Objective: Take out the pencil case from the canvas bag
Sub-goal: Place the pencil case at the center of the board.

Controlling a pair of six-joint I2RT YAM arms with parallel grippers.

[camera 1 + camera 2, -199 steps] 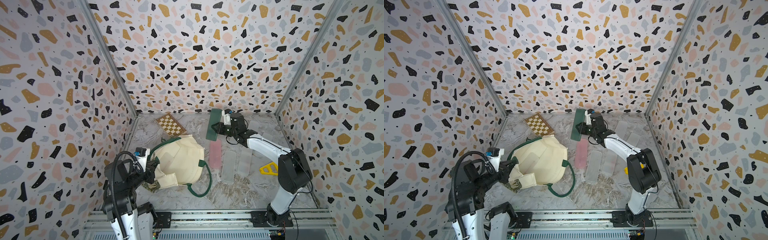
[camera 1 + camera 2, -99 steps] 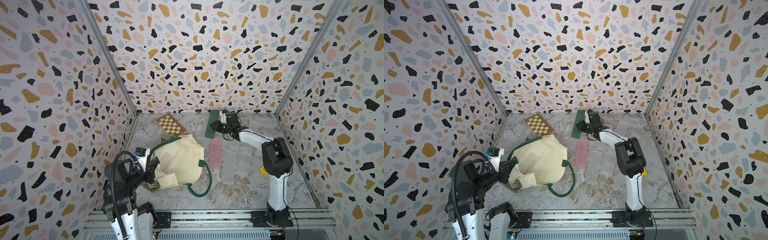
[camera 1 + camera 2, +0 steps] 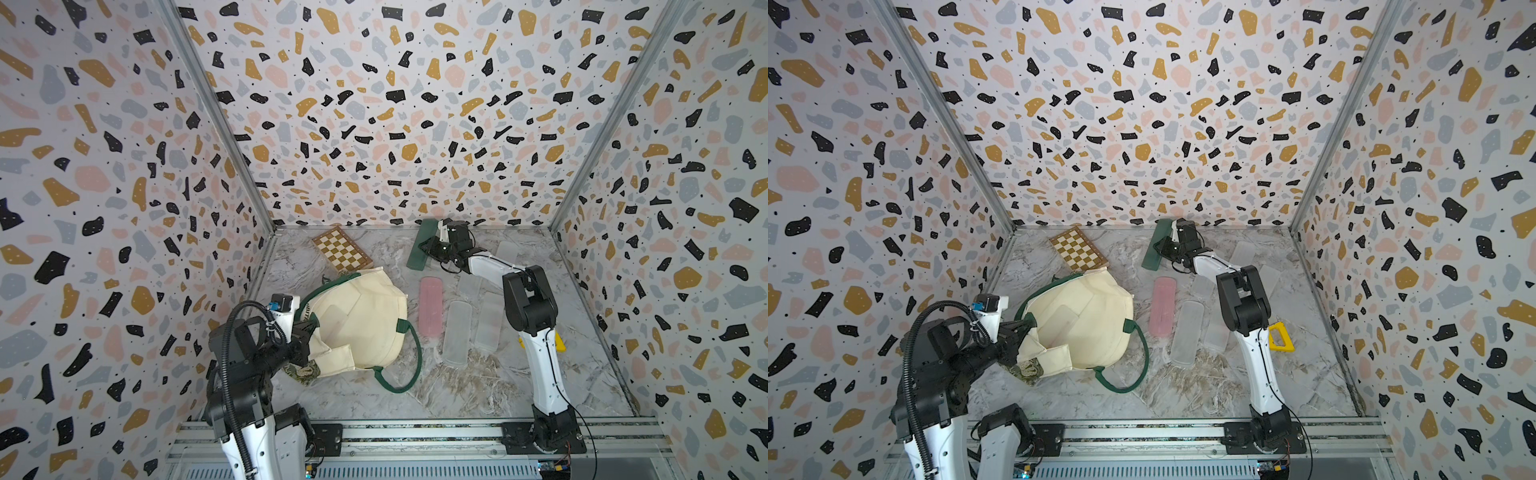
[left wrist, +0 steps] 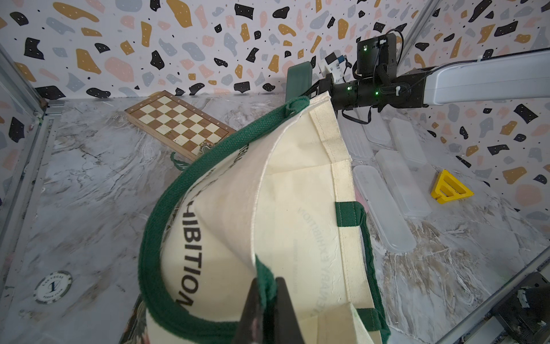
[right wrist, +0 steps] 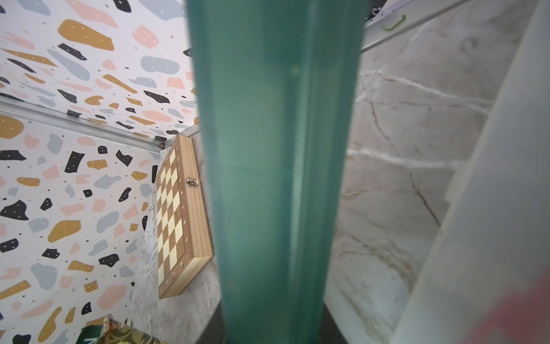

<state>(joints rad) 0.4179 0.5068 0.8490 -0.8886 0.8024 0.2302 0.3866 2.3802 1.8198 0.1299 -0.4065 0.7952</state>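
**Bench state.** The canvas bag [image 3: 361, 320] lies slumped on the marbled bench [image 3: 478, 390], left of centre, with its mouth turned upwards. One dark green strap [image 3: 399, 374] loops out over the bench on the near side. The leafy-print patch [image 3: 305, 371] is crumpled under the bag's near-left corner.

**Left arm.** The left fingers [image 4: 287, 315] are closed on the bag's rim, pinching cloth and green strap together where the strap is sewn on. The rim is drawn up off the bench at that spot.

**Right arm.** It is stretched to the far side of the bench, close to the back wall. The right fingers [image 3: 431, 245] are clamped on the green pencil case [image 3: 420, 249], gripping across its long sides. The case is fully outside the bag and well apart from it. In the left wrist view it [image 4: 297, 80] stands nearly upright behind the bag's raised corner. Whether its lower end touches the bench cannot be told.

**Other items.**
- A pink case [image 3: 430, 307] lies flat just beside the bag.
- Several translucent cases [image 3: 456, 332] lie between the pink case and the right arm.
- A wooden chessboard [image 3: 341, 248] sits at the far left, near the bag's far edge.
- A yellow triangular piece [image 3: 1280, 337] lies beside the right arm.
- A poker chip [image 4: 53, 286] lies near the left wall.
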